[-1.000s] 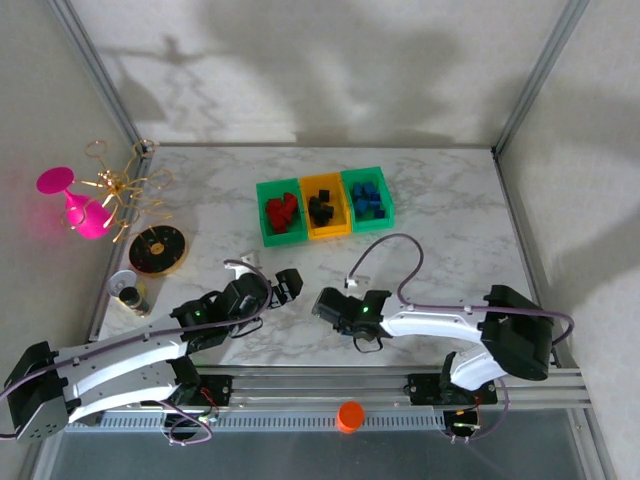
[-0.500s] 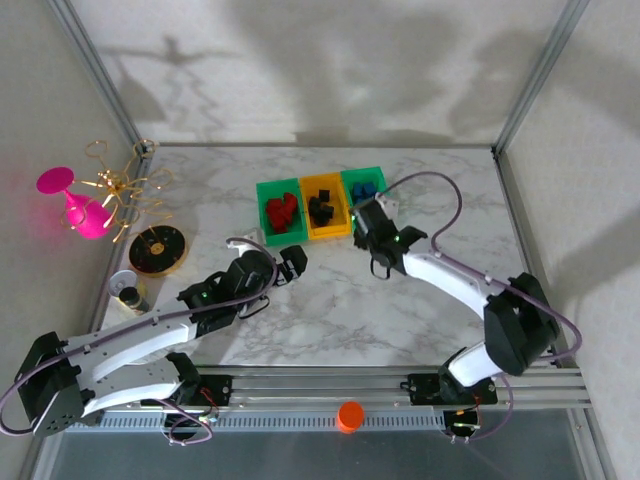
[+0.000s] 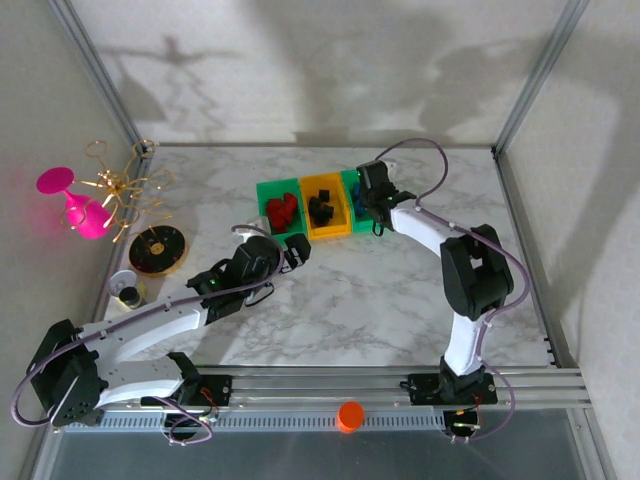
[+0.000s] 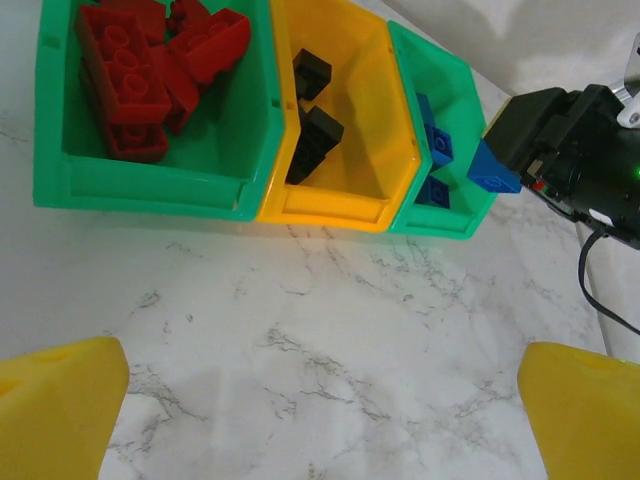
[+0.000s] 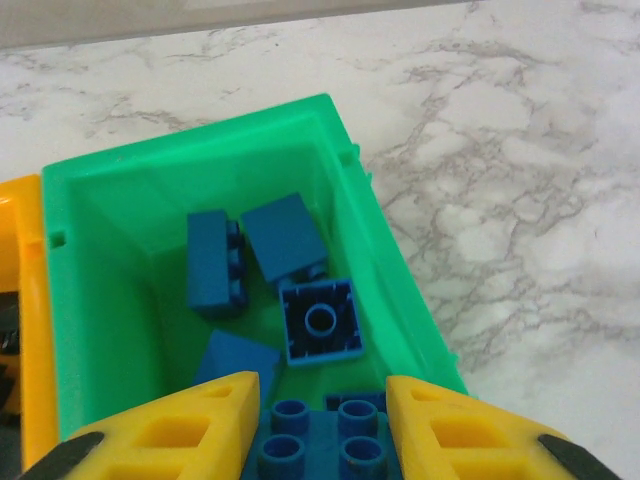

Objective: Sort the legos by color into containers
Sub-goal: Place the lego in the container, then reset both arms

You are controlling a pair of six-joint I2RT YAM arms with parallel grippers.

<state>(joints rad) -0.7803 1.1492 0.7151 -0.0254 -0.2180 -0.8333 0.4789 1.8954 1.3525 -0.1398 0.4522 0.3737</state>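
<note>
From above, the right gripper (image 3: 372, 197) hangs over the right-hand green bin (image 3: 346, 190) in the upper middle, likely to drop its load among the blues; a second ago it sat low at centre. The left gripper (image 3: 297, 255), jaws spread wide and empty, waits below the left green bin (image 3: 261, 210), slightly nearer than before. The left wrist view shows a blue brick (image 4: 492, 168) pinched at right, over that bin's edge. The right wrist view shows the jaws closed on it, above loose blue bricks (image 5: 320, 320).

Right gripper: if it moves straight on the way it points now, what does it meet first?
Shut on a blue brick, the right gripper points down into the right green bin. It would probably first meet the square blue brick lying there; depth is unclear.
</note>
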